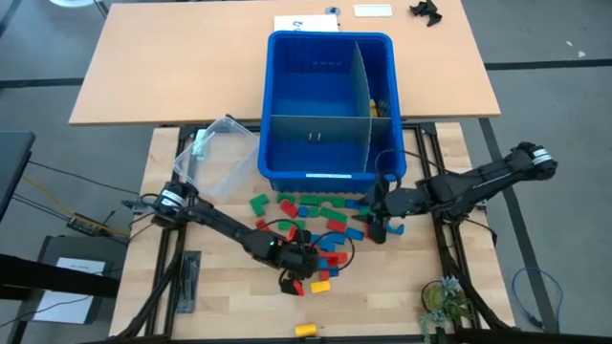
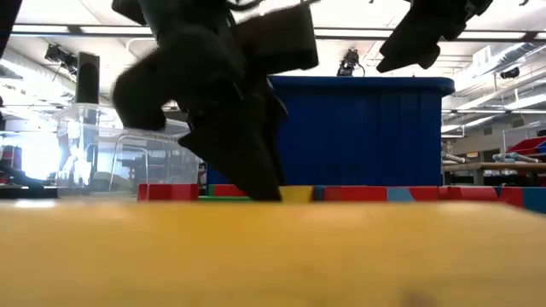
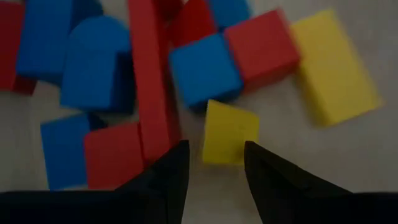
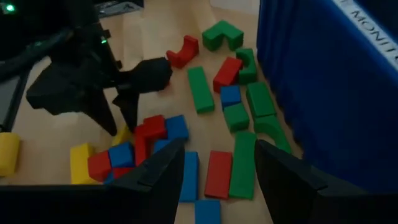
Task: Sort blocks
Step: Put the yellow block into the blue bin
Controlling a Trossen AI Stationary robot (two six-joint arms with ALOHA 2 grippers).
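Blocks, small coloured plastic bricks (image 1: 320,225), litter the counter; a small yellow plastic cube (image 3: 229,132) lies just ahead between the left tool's (image 3: 214,163) parted fingers, empty. Right tool (image 4: 219,163) hovers open nearby.

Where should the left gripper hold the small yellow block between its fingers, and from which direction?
Judging by the left wrist view, the left gripper should come straight down and pinch the small yellow block across its two flat sides. A red bar crowds one side; the other side is free.
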